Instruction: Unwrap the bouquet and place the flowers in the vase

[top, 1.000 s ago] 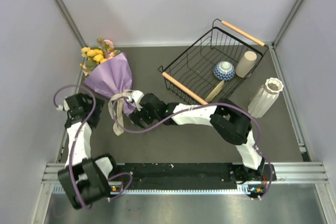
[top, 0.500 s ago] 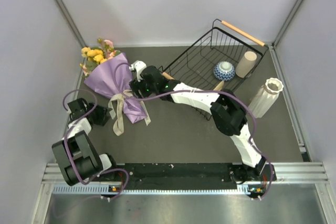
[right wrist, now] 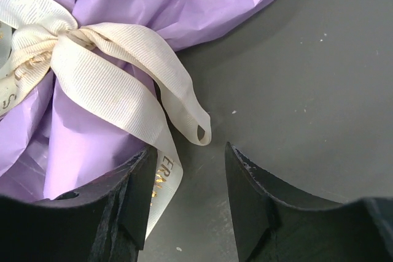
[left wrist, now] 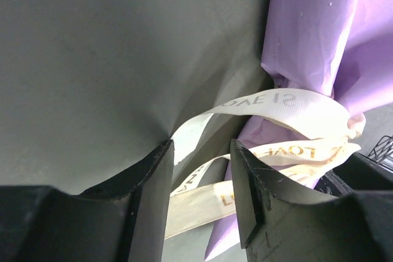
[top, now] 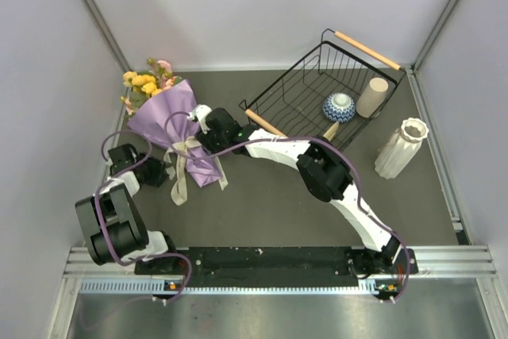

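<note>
- Black-fingered left gripper point(left wrist: 200, 145) lies low on the dark grey table point(top: 262, 204) at the bouquet's left side. Its jaws stand partly apart, and 2 cream ribbon tails point(left wrist: 202, 197) run through the gap with no sign of being pinched.
- Gold print on the ribbon loop point(left wrist: 276, 99) just beyond those fingers reads "LOVE IS", seen upside down. A lower strand repeats "LOVE".
- The right gripper point(right wrist: 189, 148) reaches in from the bouquet's other side. Its jaws are also apart, bare table shows between them, and they hold nothing.
- A ribbon loop end hangs just ahead of that gap. A tail beside the left finger carries gold letters, of which only "ER" can be read.
- The bouquet point(top: 171, 121) lies on its side at the table's left, between the 2 grippers. Its lilac wrapping paper point(left wrist: 319, 29) is still tied by the cream bow point(right wrist: 67, 41).
- The flowers point(top: 147, 81), yellow, pink and peach, stick out of the wide end towards the far left corner.
- The vase point(top: 402, 147), white and ribbed, stands upright at the right, well apart from the bouquet.
- A black wire basket point(top: 294, 101) with 2 wooden handles sits behind it. It holds a blue-and-white bowl point(top: 339, 106) and a cream cup point(top: 372, 97).
</note>
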Robot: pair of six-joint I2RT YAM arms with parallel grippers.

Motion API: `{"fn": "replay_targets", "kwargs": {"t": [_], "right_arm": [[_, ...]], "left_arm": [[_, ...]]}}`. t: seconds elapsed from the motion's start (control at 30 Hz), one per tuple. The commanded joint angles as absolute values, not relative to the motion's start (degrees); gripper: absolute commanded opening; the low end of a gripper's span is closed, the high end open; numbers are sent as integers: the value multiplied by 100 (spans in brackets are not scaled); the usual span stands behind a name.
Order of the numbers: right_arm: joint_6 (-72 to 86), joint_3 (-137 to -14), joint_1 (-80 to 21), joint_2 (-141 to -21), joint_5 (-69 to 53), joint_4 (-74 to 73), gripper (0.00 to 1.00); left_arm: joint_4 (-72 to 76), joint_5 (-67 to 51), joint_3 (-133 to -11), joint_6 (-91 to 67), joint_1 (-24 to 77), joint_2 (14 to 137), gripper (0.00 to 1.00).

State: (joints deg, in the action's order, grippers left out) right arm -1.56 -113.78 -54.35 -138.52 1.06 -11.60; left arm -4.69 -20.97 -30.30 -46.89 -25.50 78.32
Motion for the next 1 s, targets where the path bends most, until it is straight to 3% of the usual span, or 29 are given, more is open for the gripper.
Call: {"fn": "replay_targets", "kwargs": {"t": [0.0, 0.47, 0.93, 0.97], "right_arm": [[-220, -11795, -5440, -13904, 140, -1125, 47], [211, -11461, -5423, -13685, -167, -1177, 43], [527, -11092, -5423, -13272, -52, -1476, 49], [536, -11092, -5432, -13245, -79, -1477, 49]], "left_arm": [[-430, -1697, -3418, -4658, -2321, 8094, 45], [-492, -1784, -3726, -4465, -2276, 8183, 0], [-922, -1310, -3989, -4149, -2030, 7708, 0], [-1280, -1240, -4269, -3992, -2022, 7865, 20]]}}
